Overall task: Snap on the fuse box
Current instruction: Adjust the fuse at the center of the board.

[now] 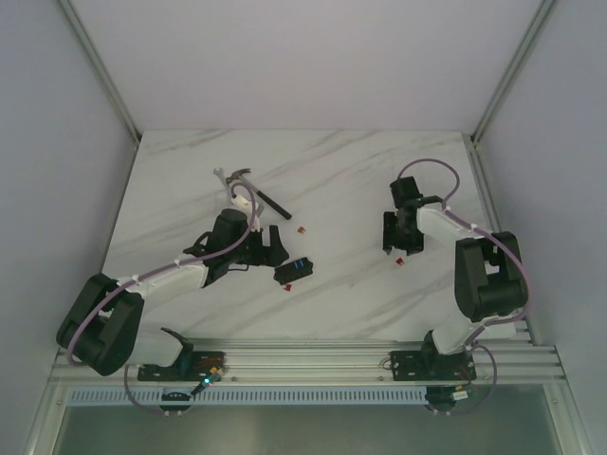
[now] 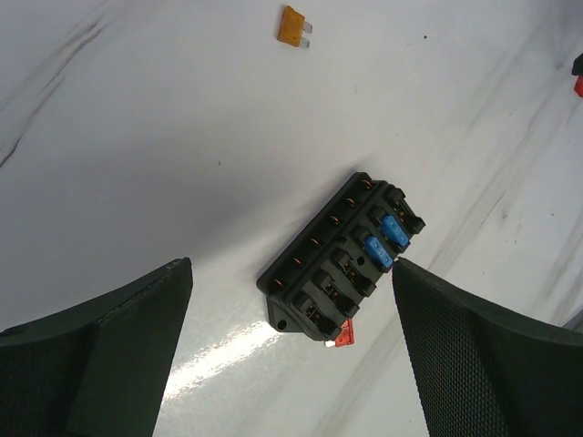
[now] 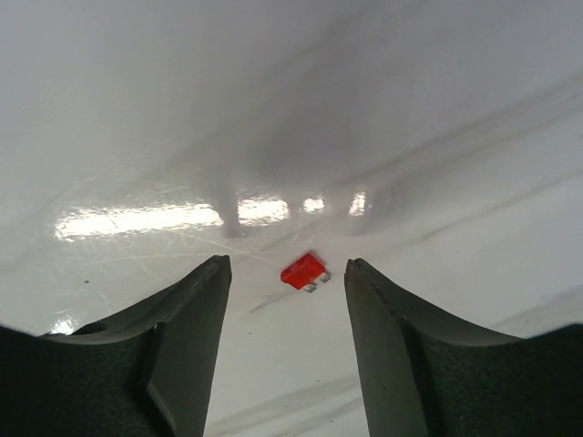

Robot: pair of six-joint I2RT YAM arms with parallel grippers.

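**Both our grippers open and empty, the fuse box lying in front of the left one.**

Our left gripper (image 2: 290, 266) has its jaws spread wide and holds nothing. The fuse box (image 2: 342, 259) lies flat on the table (image 2: 137, 137) just beyond the gap, set on a slant and touching neither finger. Two blue fuses (image 2: 387, 238) sit in slots near one end of it. A red fuse (image 2: 342, 336) rests against the box's near corner, and an orange fuse (image 2: 293, 25) lies farther out, well apart. The hammer (image 1: 251, 190) lies beyond the left arm. Well off to the other side, our right gripper (image 3: 287, 264) also has its jaws parted, low over the table. A second red fuse (image 3: 304, 271) lies loose between its fingertips, and we see neither finger touching it.
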